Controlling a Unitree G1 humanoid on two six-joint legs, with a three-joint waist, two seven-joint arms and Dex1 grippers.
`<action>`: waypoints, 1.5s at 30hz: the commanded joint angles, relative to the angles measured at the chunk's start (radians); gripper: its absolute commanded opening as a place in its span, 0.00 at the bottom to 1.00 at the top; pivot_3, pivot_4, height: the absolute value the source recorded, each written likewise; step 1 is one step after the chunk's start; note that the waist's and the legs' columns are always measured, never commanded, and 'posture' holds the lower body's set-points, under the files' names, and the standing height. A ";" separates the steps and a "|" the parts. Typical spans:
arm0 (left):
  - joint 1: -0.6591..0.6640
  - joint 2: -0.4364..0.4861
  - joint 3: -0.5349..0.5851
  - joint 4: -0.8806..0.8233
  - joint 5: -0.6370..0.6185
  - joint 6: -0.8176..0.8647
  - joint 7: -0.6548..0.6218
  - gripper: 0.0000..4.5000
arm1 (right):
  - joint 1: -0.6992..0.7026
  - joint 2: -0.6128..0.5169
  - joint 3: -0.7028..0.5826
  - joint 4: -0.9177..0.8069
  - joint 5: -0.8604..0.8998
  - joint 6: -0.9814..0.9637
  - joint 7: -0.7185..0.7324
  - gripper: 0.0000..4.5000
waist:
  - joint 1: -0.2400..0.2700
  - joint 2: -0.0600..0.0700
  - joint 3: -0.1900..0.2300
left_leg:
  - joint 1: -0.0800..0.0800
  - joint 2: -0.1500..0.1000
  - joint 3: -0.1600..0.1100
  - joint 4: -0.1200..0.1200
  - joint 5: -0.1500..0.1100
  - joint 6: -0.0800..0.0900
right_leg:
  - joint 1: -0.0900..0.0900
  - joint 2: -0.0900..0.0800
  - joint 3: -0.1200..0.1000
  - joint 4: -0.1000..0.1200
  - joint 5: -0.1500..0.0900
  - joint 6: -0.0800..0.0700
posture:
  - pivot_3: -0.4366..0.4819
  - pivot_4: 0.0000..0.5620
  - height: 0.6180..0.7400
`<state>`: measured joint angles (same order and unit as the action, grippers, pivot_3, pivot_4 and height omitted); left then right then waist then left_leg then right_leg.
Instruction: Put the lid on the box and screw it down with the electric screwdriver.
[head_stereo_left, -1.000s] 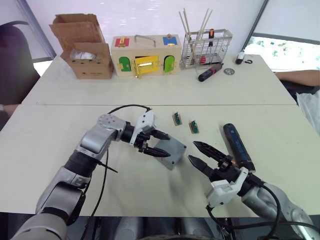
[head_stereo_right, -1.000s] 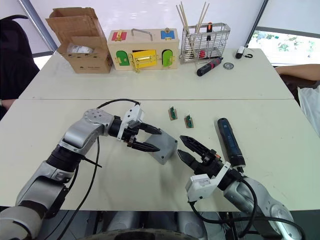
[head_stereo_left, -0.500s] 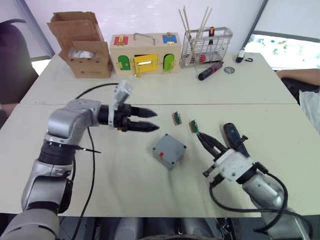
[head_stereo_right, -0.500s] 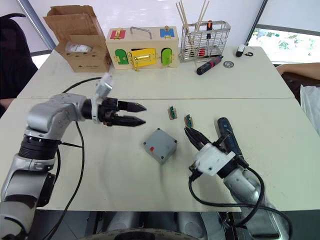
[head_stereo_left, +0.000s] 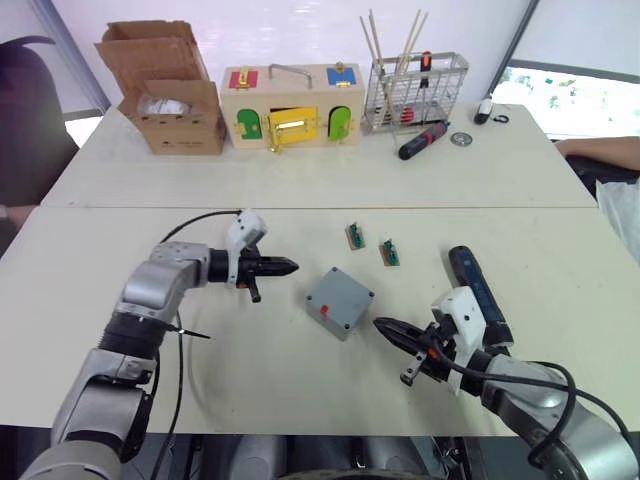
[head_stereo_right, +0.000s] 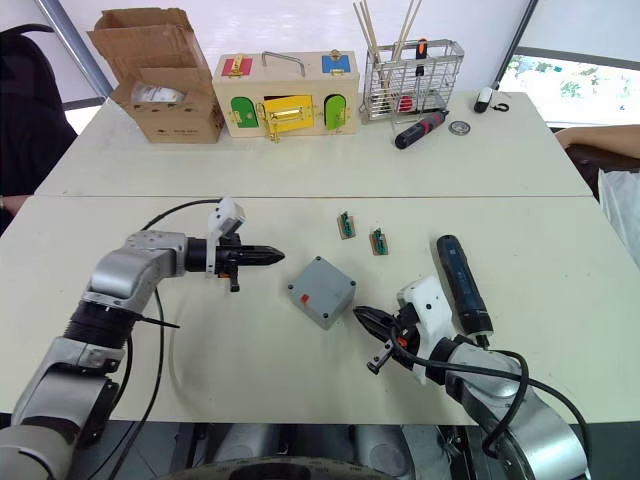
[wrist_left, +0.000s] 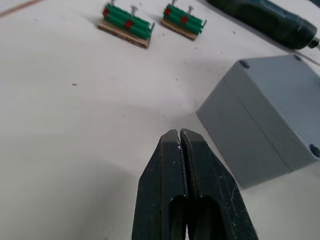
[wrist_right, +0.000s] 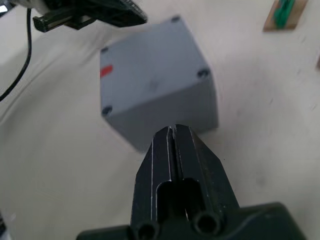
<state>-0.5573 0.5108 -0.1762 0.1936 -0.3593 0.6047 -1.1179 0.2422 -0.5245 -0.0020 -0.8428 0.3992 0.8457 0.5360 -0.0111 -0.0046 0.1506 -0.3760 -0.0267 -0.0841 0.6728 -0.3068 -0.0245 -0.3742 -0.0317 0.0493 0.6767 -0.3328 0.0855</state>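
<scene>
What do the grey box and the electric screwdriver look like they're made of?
The box looks like moulded matte grey plastic: even colour, dull faces, recessed corner screw holes, though painted metal can't be ruled out. The electric screwdriver seems dark blue-black plastic with a slight sheen along its barrel.

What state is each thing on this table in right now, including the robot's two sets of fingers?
Box: closed, lid on, resting on the table.
Electric screwdriver: lying flat, not held.
Left gripper: fingers shut, empty.
Right gripper: fingers shut, empty.
Cardboard carton: flaps open.
Red-and-black hand screwdriver: lying flat.
</scene>
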 joint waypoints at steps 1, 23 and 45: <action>0.009 -0.016 -0.004 -0.044 -0.010 0.004 0.003 0.01 | -0.027 -0.004 0.026 -0.015 0.001 0.011 -0.028 0.00 | -0.001 0.000 0.000 | 0.000 0.000 0.000 -0.001 0.000 0.000 | 0.000 0.000 0.000 0.000 0.000 0.000 | 0.48 0.27 1.00; 0.184 0.035 -0.108 -0.274 0.004 0.063 -0.036 0.01 | -0.172 -0.010 0.154 0.202 -0.032 -0.113 0.012 0.00 | -0.002 0.000 0.000 | 0.000 0.000 0.000 -0.009 0.001 -0.001 | 0.000 0.000 0.000 -0.009 0.000 0.000 | 0.48 0.27 1.00; 0.216 0.098 -0.077 -0.198 0.052 -0.021 -0.033 0.01 | -0.113 -0.026 0.086 0.196 -0.017 -0.131 0.024 0.00 | -0.001 0.001 0.000 | 0.001 0.000 0.000 -0.009 0.001 -0.001 | 0.000 -0.001 0.000 -0.010 0.000 0.000 | 0.48 0.27 1.00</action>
<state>-0.3493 0.5754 -0.2885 -0.0419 -0.3375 0.6132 -1.1594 0.1188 -0.5498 0.1341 -0.5844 0.3437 0.7055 0.5573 -0.0117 -0.0040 0.1509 -0.3755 -0.0262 -0.0841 0.6633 -0.3062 -0.0257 -0.3741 -0.0326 0.0491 0.6667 -0.3324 0.0853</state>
